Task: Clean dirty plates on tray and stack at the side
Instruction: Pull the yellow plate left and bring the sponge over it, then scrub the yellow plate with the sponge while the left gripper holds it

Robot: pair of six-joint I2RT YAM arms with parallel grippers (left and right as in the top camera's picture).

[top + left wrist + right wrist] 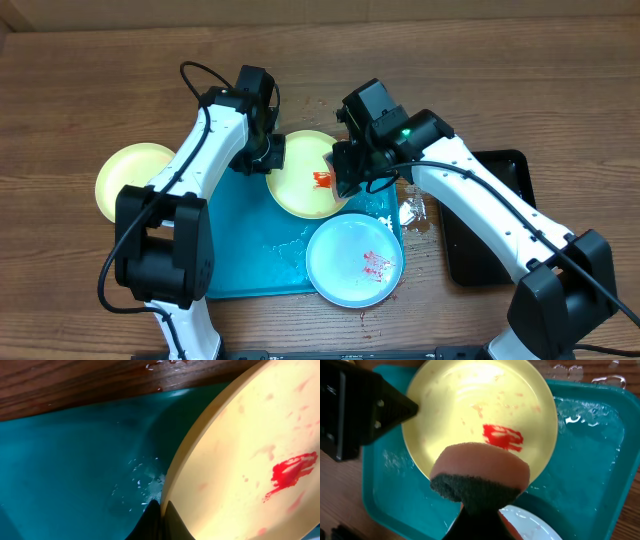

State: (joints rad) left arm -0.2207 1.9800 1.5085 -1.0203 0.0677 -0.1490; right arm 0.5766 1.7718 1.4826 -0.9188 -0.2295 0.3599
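A pale yellow plate [300, 180] with a red sauce smear is held tilted over the back of the turquoise tray [250, 255]. My left gripper [268, 155] is shut on its left rim, seen in the left wrist view [162, 510] against the plate [240, 460]. My right gripper [345, 172] is shut on an orange sponge with a dark scrub side [480, 477], just above the plate [475, 405] near the smear. A light-blue plate [353, 260] with red smears lies on the tray's front right. A second yellow plate [133, 178] lies on the table left of the tray.
A black tray [495, 220] sits at the right. Water drops and a crumpled bit of clear wrap [412, 212] lie between the two trays. The tray floor [585, 460] is wet.
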